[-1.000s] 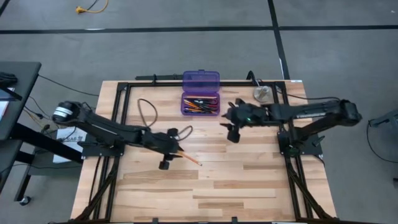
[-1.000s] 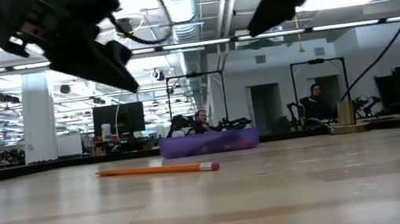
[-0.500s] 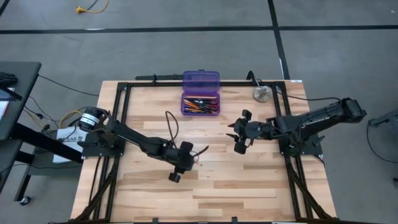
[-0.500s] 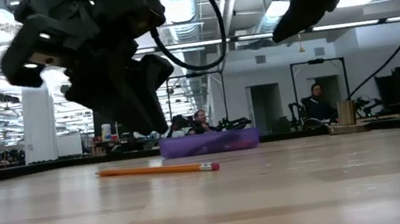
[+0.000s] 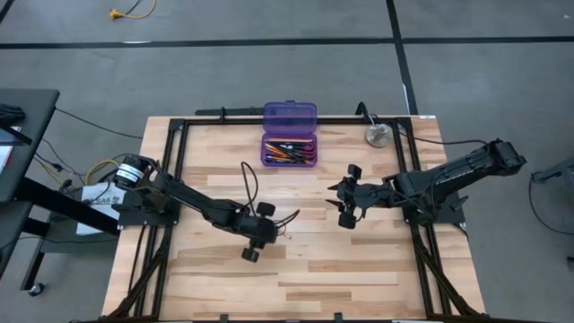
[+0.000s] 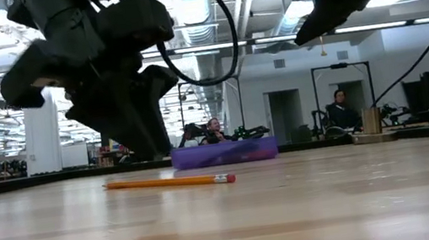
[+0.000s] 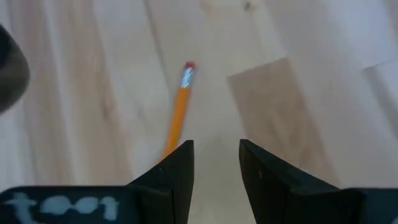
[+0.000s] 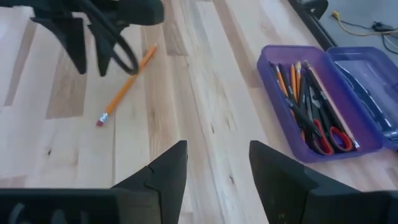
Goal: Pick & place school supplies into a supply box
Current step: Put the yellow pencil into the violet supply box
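- Wooden bench (image 5: 359, 260) carries our purple supply box (image 5: 289, 149), lid open, pens and scissors inside.
- Our left gripper (image 7: 216, 163), spread, has moved over the orange pencil (image 7: 179, 112) mid-bench.
- Our right gripper (image 8: 217, 163), spread and empty, has drifted off the box.

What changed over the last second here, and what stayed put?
The left gripper swung out over the pencil and now hovers above it, open and empty. The right gripper, open, drew back from the purple box toward mid-table. Pencil, box and its contents stayed put.
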